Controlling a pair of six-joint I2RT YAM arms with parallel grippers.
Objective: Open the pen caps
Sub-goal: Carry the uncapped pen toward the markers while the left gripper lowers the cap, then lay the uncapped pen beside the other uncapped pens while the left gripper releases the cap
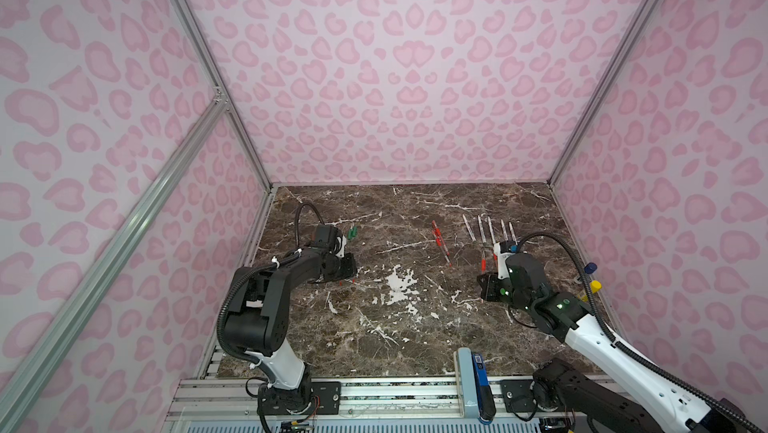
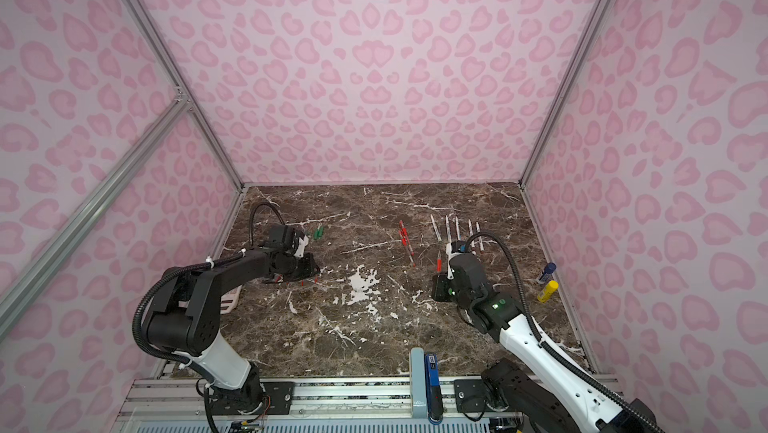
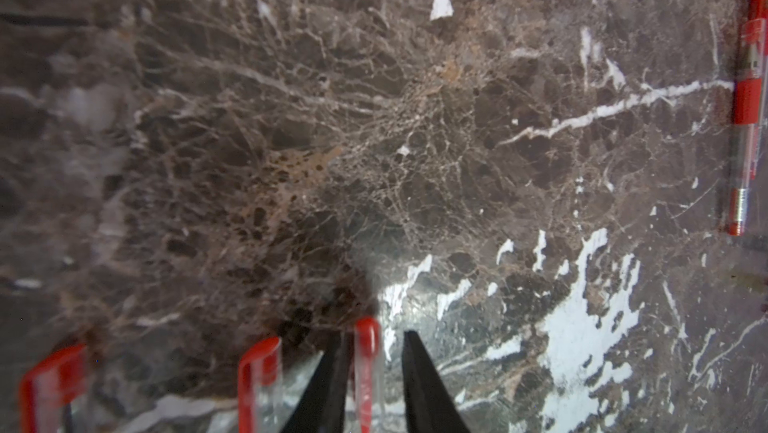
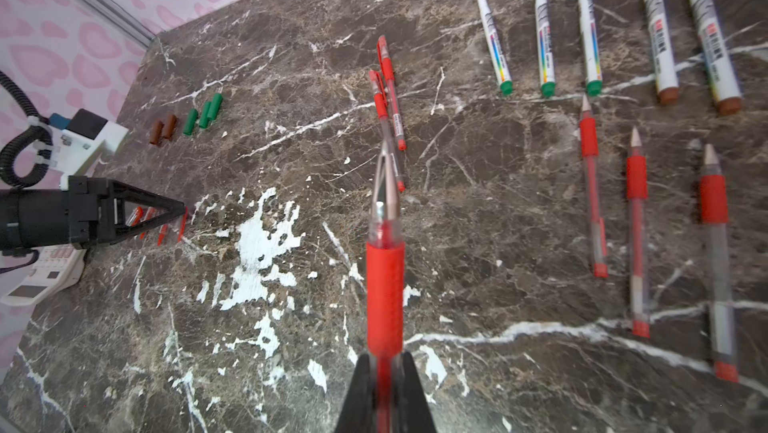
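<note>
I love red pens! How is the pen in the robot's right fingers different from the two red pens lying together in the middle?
The held pen has no cap, showing a bare metal tip; the lying pens wear red caps. The held pen is pinched by the right fingers; the lying pens rest loose on the table. All are red pens with clear barrels.

This is a robot test booth in a lab, not a lived-in room; the walls (image 1: 415, 78) are pink spotted sheets hung on bare aluminium frame bars (image 1: 193, 36); the tabletop (image 1: 415, 327) is a brown marble-look sheet; a left robot arm (image 1: 266, 298) and a right robot arm (image 1: 602, 339) are bolted to a metal rail (image 1: 395, 395) along the front edge; pens (image 4: 544, 36) lie in tidy rows like test pieces.
</note>
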